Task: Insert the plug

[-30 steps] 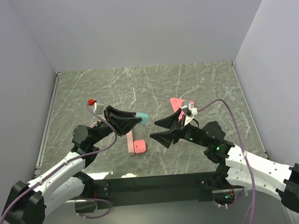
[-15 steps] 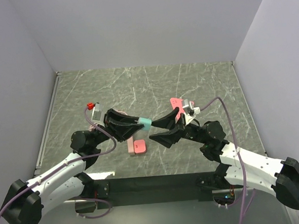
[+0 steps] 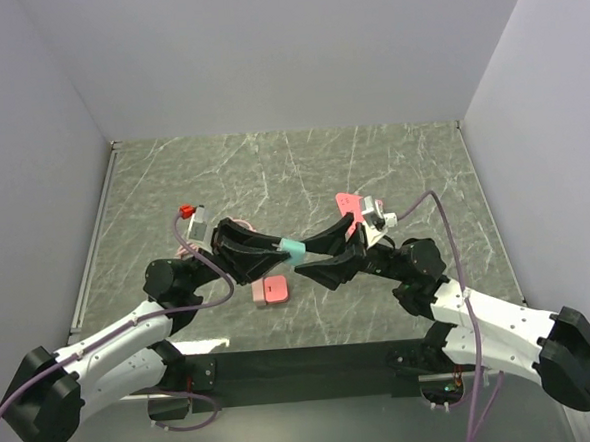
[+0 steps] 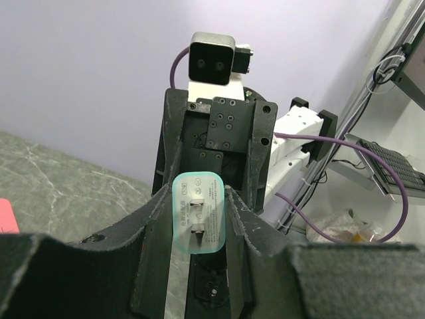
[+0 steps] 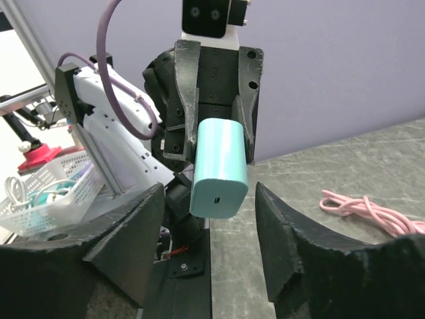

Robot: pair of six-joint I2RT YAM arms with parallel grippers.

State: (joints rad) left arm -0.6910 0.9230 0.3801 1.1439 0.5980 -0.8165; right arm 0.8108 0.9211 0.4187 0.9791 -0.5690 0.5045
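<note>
My left gripper is shut on the teal plug, held in mid-air over the middle of the table. In the left wrist view the plug's face with its two metal prongs sits between my left gripper's fingers. My right gripper faces it from the right. In the right wrist view the plug's free end hangs between the jaws of my right gripper, which stand apart with a gap on each side.
A pink block with a pink strip beside it lies on the marble table just below the two grippers. Another pink piece lies behind the right wrist. A pink cable is coiled on the table.
My left gripper has carried the plug right and a little nearer, into the right gripper's jaws. The right gripper's jaws have narrowed around it.
</note>
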